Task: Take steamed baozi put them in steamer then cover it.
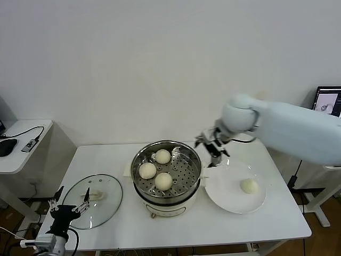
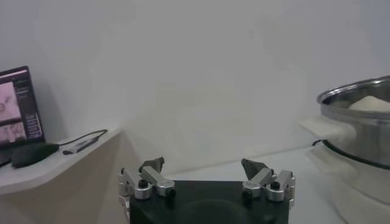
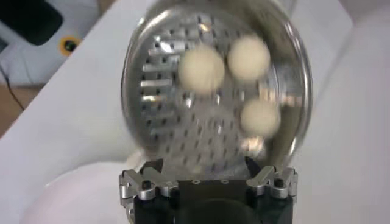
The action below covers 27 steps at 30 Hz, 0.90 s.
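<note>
The steel steamer [image 1: 139,162] stands mid-table with three white baozi on its perforated tray: one at the back [image 1: 163,156], one on the left [image 1: 147,170], one in front [image 1: 163,181]. A fourth baozi [image 1: 249,185] lies on the white plate [image 1: 224,198] to the right. My right gripper [image 1: 214,151] hovers open and empty between the steamer's right rim and the plate. The right wrist view looks down on the tray [image 3: 164,91] and its three baozi [image 3: 204,68]. My left gripper [image 1: 69,205] is parked open at the front left, by the glass lid [image 1: 109,205].
A low side table [image 1: 21,149] with a cable and a black mouse stands to the left. A monitor [image 1: 327,100] shows at the far right. The left wrist view shows the steamer's side [image 2: 359,122] and a screen [image 2: 15,109] on that side table.
</note>
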### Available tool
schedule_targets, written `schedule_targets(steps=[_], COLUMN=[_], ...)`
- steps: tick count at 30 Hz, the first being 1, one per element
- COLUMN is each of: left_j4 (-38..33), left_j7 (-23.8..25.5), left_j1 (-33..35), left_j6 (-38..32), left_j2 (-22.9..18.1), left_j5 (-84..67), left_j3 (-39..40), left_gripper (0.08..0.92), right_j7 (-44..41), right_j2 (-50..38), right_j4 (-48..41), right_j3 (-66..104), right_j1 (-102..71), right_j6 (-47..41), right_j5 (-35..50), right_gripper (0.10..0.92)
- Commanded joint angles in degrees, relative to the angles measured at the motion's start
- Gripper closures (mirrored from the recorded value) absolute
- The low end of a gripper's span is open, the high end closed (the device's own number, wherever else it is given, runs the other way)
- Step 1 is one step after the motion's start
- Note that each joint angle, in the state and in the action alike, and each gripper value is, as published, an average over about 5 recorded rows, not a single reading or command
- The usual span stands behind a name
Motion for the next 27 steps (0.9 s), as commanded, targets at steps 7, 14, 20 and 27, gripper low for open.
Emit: schedule_targets(steps=[7, 14, 20, 27], left_j4=[0.57, -0.07, -0.32, -0.34], left_j7=[0.04, 0.01, -0.01, -0.02], left_j1=[-0.38, 0.14, 0.69, 1.04], left_j6=[0.18, 0.36, 0.41, 0.36], left_j2=[0.91, 0.22, 0.03, -0.08], left_j5=[0.32, 0.84, 0.91, 0.83], left_j3=[0.88, 0.60, -0.01, -0.89], left_gripper=[0.177, 0.177, 0.177, 0.177], right_j7=[-1.46, -0.41, 0.49, 1.37], right_j2=[-16.28, -12.38, -8.35, -3.45], right_j4=[-7.39, -13.18, -16.38, -19.69], right_j3=[27.88, 32.67, 32.71, 31.59], right_j1=[-34.60, -40.29, -40.86, -40.53], right_j6=[0.85, 1.80, 2.06, 2.25], right_j5=[-14.52, -18.14, -20.04, -20.97], right_gripper=[0.203, 0.203, 0.203, 0.203])
